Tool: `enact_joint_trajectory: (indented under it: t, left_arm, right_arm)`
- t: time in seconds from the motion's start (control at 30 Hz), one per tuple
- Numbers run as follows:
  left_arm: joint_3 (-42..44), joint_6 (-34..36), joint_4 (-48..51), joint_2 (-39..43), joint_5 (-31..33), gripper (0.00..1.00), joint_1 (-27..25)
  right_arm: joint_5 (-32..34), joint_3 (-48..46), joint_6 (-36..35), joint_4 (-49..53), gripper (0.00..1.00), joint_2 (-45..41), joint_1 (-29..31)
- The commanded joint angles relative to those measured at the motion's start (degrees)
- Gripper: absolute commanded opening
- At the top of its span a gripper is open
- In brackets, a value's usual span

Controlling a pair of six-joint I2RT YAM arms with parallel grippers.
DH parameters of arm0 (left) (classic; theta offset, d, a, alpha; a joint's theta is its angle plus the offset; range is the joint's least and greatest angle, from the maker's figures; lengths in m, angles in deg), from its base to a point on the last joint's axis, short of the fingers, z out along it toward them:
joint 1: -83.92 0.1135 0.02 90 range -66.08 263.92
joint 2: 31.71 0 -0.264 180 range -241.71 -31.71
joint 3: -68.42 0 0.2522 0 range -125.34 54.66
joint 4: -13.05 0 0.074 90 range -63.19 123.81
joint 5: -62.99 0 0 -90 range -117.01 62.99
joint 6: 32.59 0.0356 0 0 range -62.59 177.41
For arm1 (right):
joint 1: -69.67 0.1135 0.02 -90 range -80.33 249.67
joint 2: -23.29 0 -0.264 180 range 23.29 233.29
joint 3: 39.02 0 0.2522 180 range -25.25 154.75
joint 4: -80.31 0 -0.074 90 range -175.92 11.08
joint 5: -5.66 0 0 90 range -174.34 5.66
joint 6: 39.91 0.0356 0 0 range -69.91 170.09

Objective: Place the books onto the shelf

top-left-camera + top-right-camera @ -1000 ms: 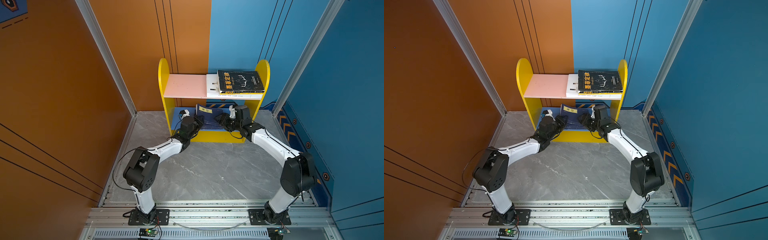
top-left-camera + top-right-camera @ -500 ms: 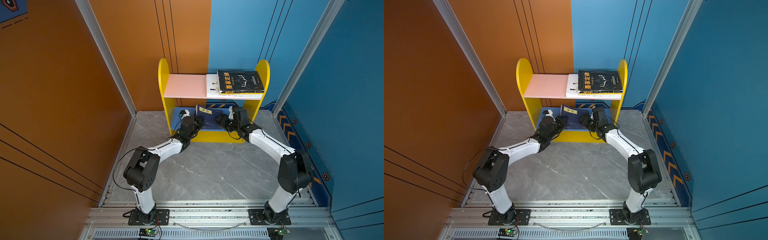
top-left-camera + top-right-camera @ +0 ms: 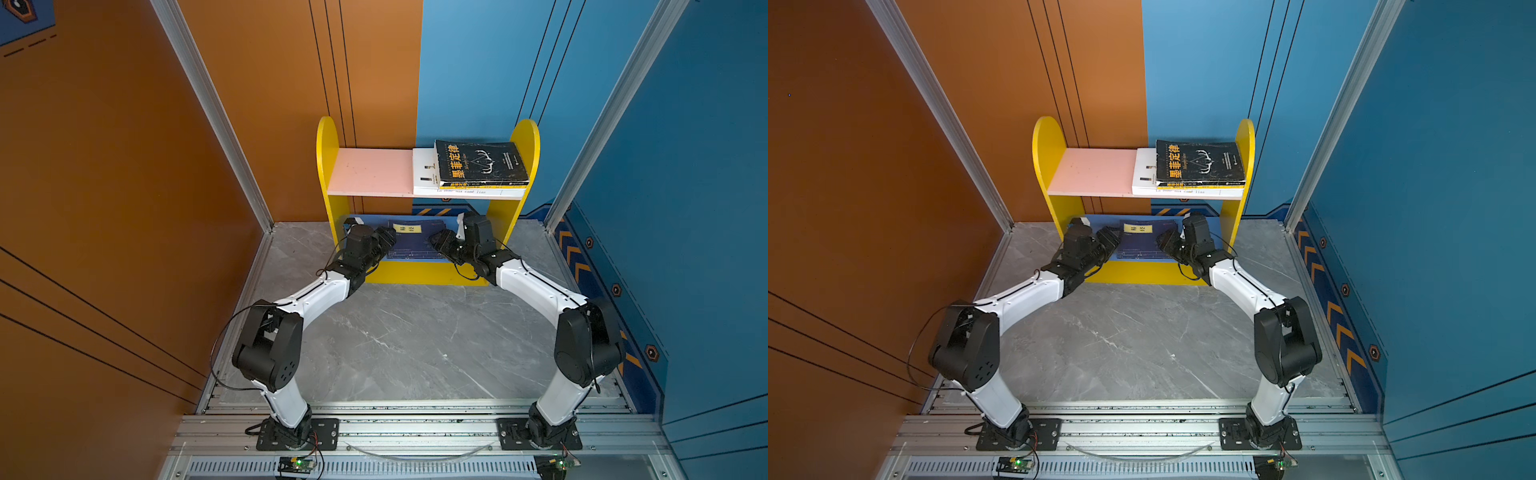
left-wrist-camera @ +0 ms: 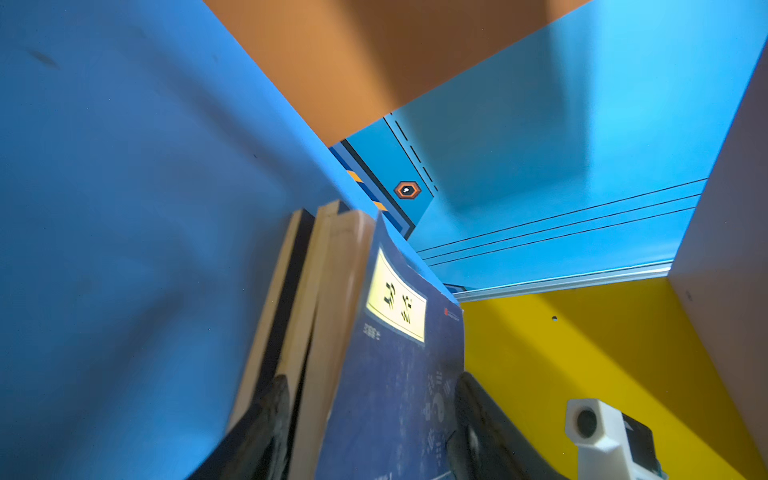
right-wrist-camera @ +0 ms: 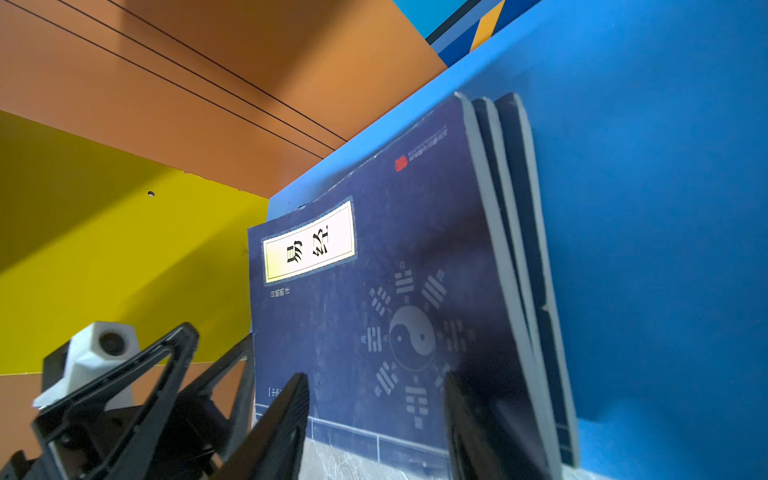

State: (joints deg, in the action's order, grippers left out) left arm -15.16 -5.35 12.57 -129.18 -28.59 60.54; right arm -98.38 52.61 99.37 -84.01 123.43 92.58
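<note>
Top views: navy books [image 3: 411,243] lie flat on the bottom level of the shelf [image 3: 415,274], with my left claw [image 3: 390,240] and right claw [image 3: 435,242] crowding its front edge. Left wrist: left jaws open, straddling the stack's corner; backing out crooked could snag a cover and drag it off the blue lower board [image 4: 124,208]. Right wrist: right jaws open over the top cover; bare board runs to the yellow side panel [image 5: 104,249].

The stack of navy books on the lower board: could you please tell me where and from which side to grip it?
Probably its near edge, pinched across the thickness from the front. The navy stack lies flat on the blue lower board, under the pink board and between yellow side panels, so the front looks clearest. That edge seems to reach the board's lip.
</note>
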Motion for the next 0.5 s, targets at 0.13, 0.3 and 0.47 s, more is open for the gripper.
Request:
enact_joint_trajectory:
  t: [0.13, 0.3, 0.47]
  left_arm:
    - [-2.8, 15.1, 8.3, 2.3, -12.7, 0.67, 2.0]
    - [-8.3, 33.8, 22.4, 2.5, -18.4, 0.7, 1.9]
    - [-12.1, 44.8, 32.4, 2.0, -15.4, 0.71, 1.2]
  right_arm:
    - [0.6, 0.7, -2.4, 4.5, 0.56, 0.6, 0.9]
    - [-0.9, 4.4, -6.8, 7.5, 0.58, -1.5, 0.9]
    - [0.2, 6.1, -11.7, 10.7, 0.61, -4.8, 0.9]
